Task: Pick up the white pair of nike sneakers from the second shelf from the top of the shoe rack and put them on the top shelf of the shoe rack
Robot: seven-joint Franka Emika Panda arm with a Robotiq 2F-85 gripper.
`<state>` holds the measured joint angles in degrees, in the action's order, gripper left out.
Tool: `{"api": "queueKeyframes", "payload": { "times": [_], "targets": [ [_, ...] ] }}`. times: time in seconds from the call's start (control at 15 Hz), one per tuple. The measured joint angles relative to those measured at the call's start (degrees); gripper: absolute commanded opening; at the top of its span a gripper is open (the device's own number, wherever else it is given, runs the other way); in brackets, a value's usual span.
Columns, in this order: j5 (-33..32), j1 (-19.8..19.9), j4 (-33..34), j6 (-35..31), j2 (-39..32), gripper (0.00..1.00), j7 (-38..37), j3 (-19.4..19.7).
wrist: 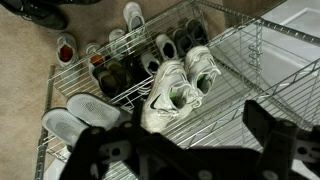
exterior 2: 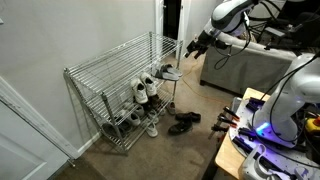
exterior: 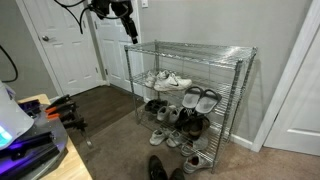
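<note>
Hand (exterior: pixel 125 22) comes first at the left. It hangs in the air in front of the left end of the shoe rack (exterior: pixel 250 90), clear of the top shelf (exterior: pixel 190 48). In the wrist view its two dark fingers (wrist: pixel 105 155) stand wide apart with nothing between them.

Lower down, on the second shelf from the top (exterior: pixel 185 97), the white pair of nike sneakers (exterior: pixel 165 80) sits toward the rack's left end. The two shoes lie side by side, touching, with their laces up. The wrist view shows the pair (wrist: pixel 178 88) more closely. A small dark mark runs along one shoe's side, and it reads as the nike swoosh, but no lettering can be made out.

To the right of the pair, on what looks like the same tier, lie grey-and-white slides (exterior: pixel 200 98). The rack's two lower tiers hold a mix of dark and pale shoes (exterior: pixel 185 125).

On the floor just in front of the rack, a pair of dark shoes (exterior: pixel 158 168) lies apart from it, seen in both exterior views (exterior 2: pixel 182 124).
</note>
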<state>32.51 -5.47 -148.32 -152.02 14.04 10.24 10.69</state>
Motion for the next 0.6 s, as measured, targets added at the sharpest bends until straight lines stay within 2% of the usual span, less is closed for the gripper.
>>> {"api": "queueKeyframes", "payload": {
  "times": [0.2, 0.33, 0.6],
  "targets": [
    [0.64, -0.14, -0.09, -0.35, -0.39, 1.00, 0.05, -0.22],
    [4.14, -1.57, -0.72, -3.84, -2.41, 1.00, 1.13, -0.68],
    [19.94, -8.86, 0.09, -13.97, -11.30, 1.00, 8.94, -1.23]
  ]
}}
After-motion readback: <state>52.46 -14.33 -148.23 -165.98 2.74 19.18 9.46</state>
